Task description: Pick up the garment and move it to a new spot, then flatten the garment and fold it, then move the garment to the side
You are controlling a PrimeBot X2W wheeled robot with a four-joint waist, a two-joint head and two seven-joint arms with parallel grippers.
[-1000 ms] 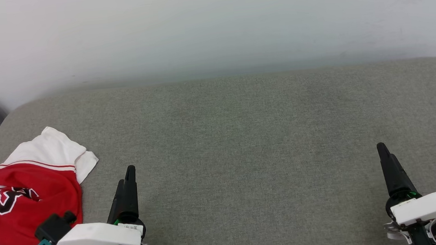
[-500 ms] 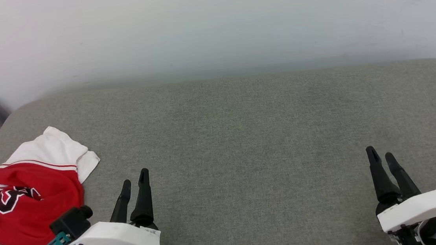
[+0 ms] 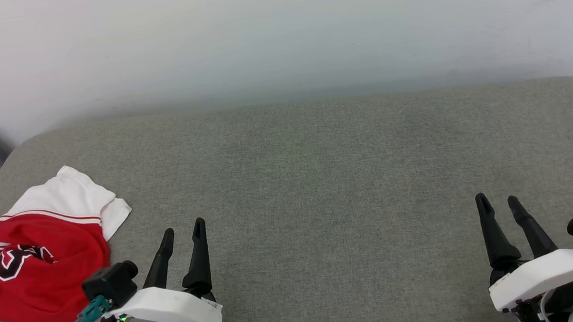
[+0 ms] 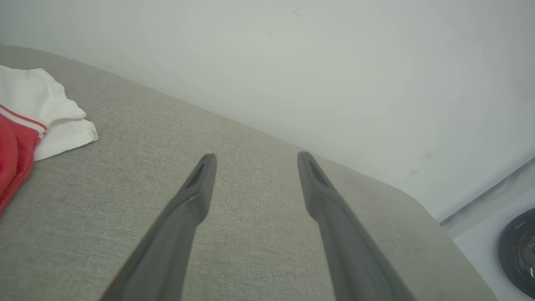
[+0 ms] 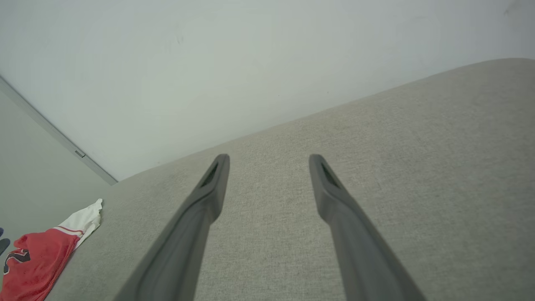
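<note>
You had the garment (image 3: 46,265) lying in a crumpled heap at the near left corner of the grey fabric surface (image 3: 319,179), well to the left of both arms. Only a fragment of its black-and-white lettering (image 3: 15,260) showed among the red folds of the heap, curled over on itself, so no word or number could be read from it. The heap's long axis ran from the red bulk at the near end up to the white sleeve (image 3: 69,195) at the far end, leaning a little to the right. That sleeve pointed toward the pale wall (image 3: 275,37), and a thin band of red-and-white trim crossed where white met red. Your left end effector (image 3: 183,226) hovered just to the right of the garment without touching it. Its two dark fingers were spread to a moderate gap and pointed away from the robot, with nothing between them. Your right end effector (image 3: 496,197) sat at the far right of the surface, well apart from the shirt, and was parted by about the same amount and equally unloaded. In both wrist views bare grey fabric showed through the gap between the fingers — the garment appeared only at the left edge of each, the white sleeve nearest the wall.
</note>
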